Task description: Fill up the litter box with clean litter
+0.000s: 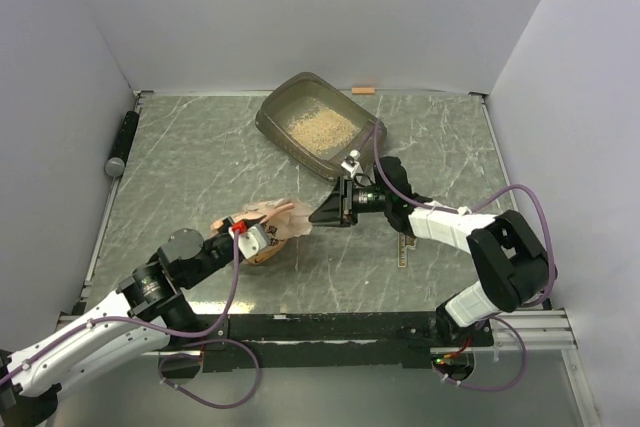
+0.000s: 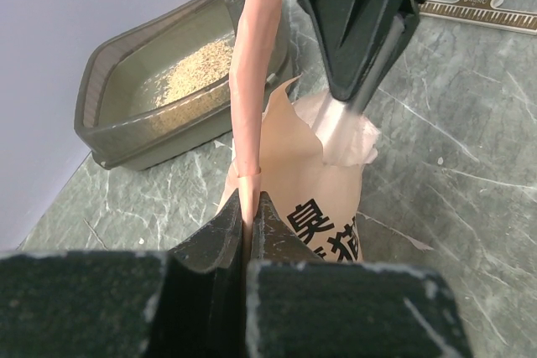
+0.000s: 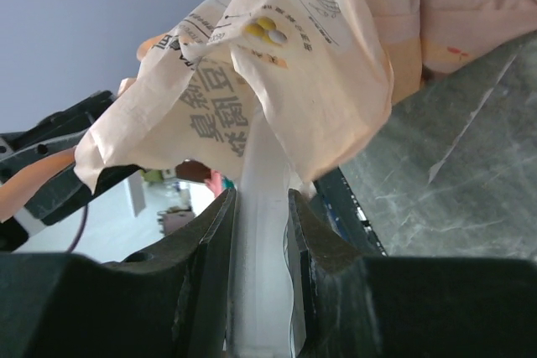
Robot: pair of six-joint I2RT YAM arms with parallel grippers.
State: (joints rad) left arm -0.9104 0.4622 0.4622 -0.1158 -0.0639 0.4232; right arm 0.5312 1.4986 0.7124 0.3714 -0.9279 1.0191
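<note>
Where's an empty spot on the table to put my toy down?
Bare table lies between the black tube and the litter box, and right of the box toward the wall. The middle is crowded: the left jaws pinch the pink bag.

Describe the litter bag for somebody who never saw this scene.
On the grey marbled table, a grey-brown litter box sits at the far side. Just nearer, gripped by one pair of jaws, is the litter bag: the only soft, crumpled salmon-pink thing, printed with dark characters.
</note>
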